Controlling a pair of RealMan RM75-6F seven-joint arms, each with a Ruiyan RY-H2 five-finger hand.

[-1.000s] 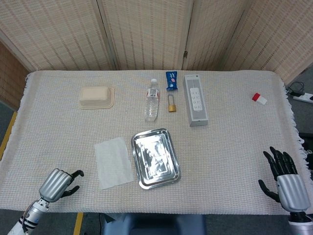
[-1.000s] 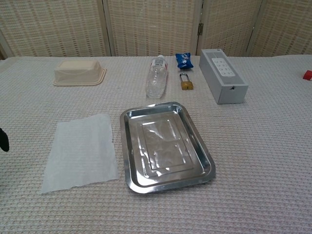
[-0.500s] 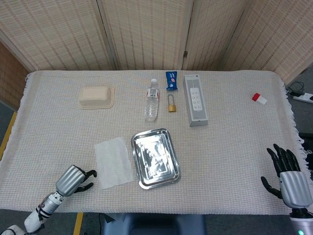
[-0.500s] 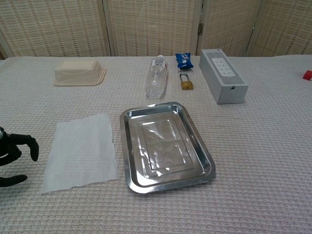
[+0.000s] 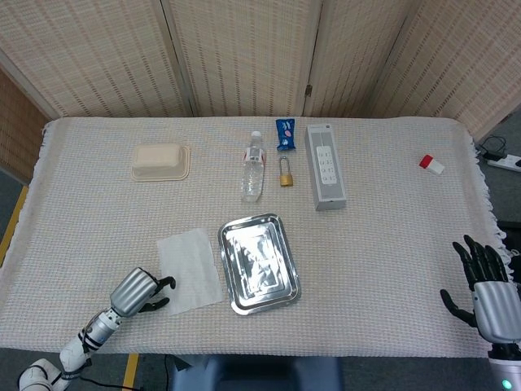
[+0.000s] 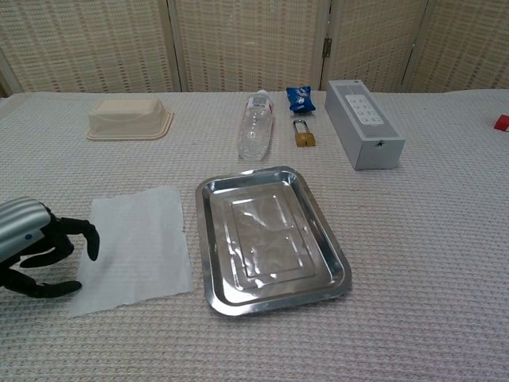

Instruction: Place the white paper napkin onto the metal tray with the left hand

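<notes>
Moved: left hand point(image 6: 36, 247) has slid in from the near-left edge and now sits at the napkin's near-left side; right hand point(image 5: 488, 293) has drifted slightly right and toward the far side
Left hand: holds nothing; dark fingers point(image 6: 83, 232) apart and curled over the napkin's left edge; contact too close to call
Right hand: fingers spread, empty, well clear of everything
Napkin: white paper napkin point(image 6: 137, 245) lies flat, just left of the tray
Tray: metal tray point(image 6: 208, 274) holds nothing; open cloth on its right
Far: cream container point(image 6: 129, 118), bottle point(image 6: 254, 126), padlock point(image 6: 302, 134), blue packet point(image 6: 300, 98), grey box point(image 6: 363, 122)
</notes>
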